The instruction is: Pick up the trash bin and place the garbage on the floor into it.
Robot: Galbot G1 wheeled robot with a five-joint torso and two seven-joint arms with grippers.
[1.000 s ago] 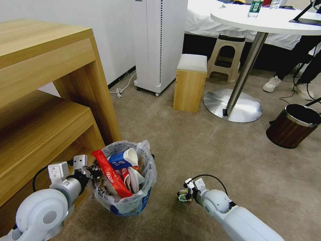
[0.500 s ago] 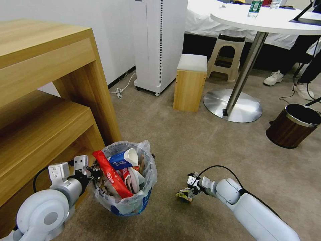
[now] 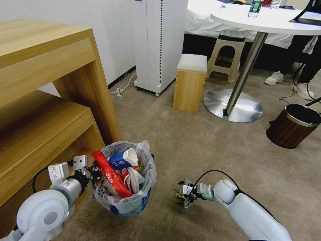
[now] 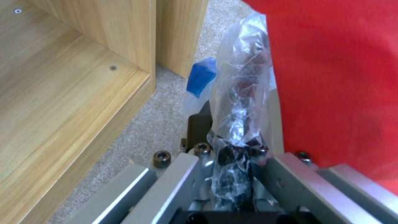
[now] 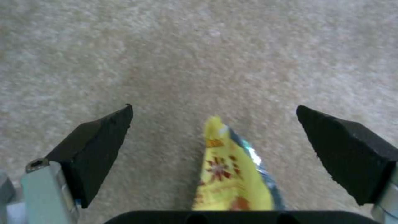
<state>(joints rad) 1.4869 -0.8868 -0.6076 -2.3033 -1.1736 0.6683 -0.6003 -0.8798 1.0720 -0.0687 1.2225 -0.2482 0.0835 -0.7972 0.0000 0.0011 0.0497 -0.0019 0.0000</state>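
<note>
The trash bin (image 3: pixel 128 197), lined with a crinkled clear bag, stands on the beige floor (image 3: pixel 207 150) beside the wooden shelf. It is heaped with garbage: a long red wrapper (image 3: pixel 110 175), a blue-white cup (image 3: pixel 123 159) and a red-white cup (image 3: pixel 132 179). My left gripper (image 3: pixel 93 173) is shut on the bin's rim and bag (image 4: pixel 238 102), with the red wrapper (image 4: pixel 335 77) close beside it. To the bin's right, my right gripper (image 3: pixel 182 194) hangs low and open over a yellow wrapper (image 3: pixel 179 196). That yellow wrapper (image 5: pixel 234 177) lies on the carpet between the spread fingers (image 5: pixel 99 140).
A wooden shelf unit (image 3: pixel 50 100) crowds the bin's left. Farther off stand a white appliance (image 3: pixel 158 43), a wooden stool (image 3: pixel 190 82), a round table's metal base (image 3: pixel 233 105) and a brown wood-look bin (image 3: pixel 294 129). Open carpet lies ahead and to the right.
My right arm swung outward, turning its gripper toward the bin, and the fingers now stand spread around the yellow wrapper. The left arm and bin have stayed put.
</note>
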